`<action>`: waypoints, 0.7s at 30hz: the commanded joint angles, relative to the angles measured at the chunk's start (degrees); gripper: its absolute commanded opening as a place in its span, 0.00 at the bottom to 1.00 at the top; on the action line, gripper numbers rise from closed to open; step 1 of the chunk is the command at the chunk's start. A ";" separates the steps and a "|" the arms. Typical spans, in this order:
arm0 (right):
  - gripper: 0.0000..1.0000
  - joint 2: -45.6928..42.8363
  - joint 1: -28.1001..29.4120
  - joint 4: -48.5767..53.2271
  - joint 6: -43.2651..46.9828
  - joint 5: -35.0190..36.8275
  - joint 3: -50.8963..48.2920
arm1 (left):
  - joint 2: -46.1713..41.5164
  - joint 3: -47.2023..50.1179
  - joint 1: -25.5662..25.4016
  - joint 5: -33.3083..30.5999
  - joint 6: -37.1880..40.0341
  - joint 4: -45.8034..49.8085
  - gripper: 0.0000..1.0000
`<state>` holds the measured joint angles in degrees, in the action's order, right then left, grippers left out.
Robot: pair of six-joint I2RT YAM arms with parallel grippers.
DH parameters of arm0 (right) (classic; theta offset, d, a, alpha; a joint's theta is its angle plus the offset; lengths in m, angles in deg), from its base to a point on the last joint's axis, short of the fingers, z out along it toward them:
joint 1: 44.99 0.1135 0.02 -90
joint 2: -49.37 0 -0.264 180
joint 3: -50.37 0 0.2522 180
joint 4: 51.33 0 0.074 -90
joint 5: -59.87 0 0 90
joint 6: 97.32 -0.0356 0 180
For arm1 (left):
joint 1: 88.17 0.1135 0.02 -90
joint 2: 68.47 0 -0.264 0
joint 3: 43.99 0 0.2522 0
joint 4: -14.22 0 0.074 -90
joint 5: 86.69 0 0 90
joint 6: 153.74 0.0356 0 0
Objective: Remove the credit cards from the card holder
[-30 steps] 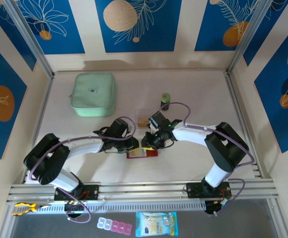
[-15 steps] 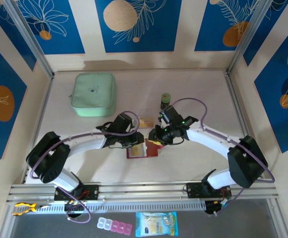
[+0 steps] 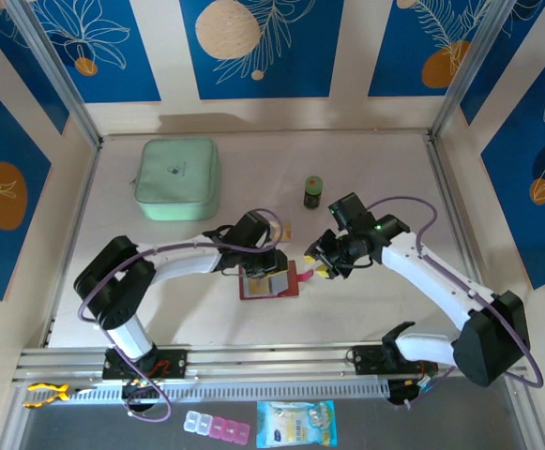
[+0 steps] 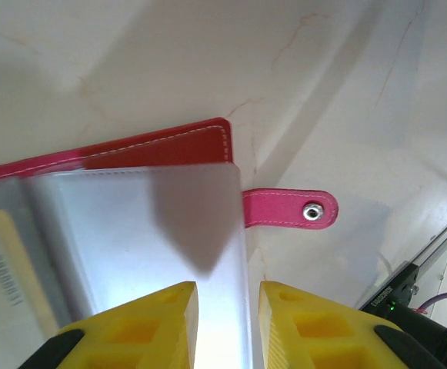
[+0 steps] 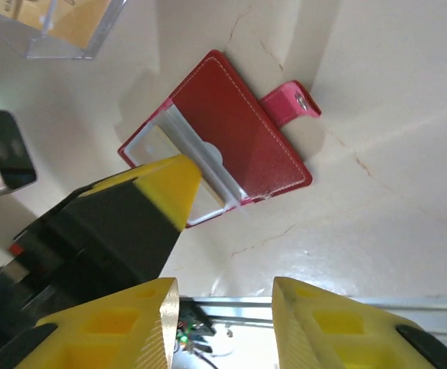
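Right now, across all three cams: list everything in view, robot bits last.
card holder: 1, dark red, lying open, centre of scene
snap tab: 1, pink, sticking out from the holder's edge
clear tray: 1, transparent, just beyond the holder
credit cards: at least 2 seen, tan; one in the holder's clear sleeve, the rest in the clear tray
pouch: 1, mint green, far left
bottle: 1, dark with green cap, far centre
pill organiser: 1, clear and pink, front ledge
packet: 1, blue, beside the organiser
yellow item: 1, front rail, left end; can't identify
left gripper: yellow fingers astride the clear sleeve; grip unclear
right gripper: yellow fingers, open, empty, right of the holder
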<state>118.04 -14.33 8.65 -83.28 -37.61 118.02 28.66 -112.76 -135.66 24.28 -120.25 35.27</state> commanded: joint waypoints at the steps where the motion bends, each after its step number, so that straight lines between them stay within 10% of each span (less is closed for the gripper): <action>1: 0.40 -3.30 -0.66 4.23 -7.78 -2.55 1.74 | 1.18 -4.39 -0.67 0.53 1.66 4.35 0.27; 21: 0.42 -12.84 -4.34 4.87 -14.83 -4.38 5.78 | 6.23 -11.08 -1.11 1.18 2.81 7.85 0.27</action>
<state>106.61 -18.42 11.78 -97.03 -40.87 121.67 34.05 -122.18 -136.03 24.32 -118.70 41.79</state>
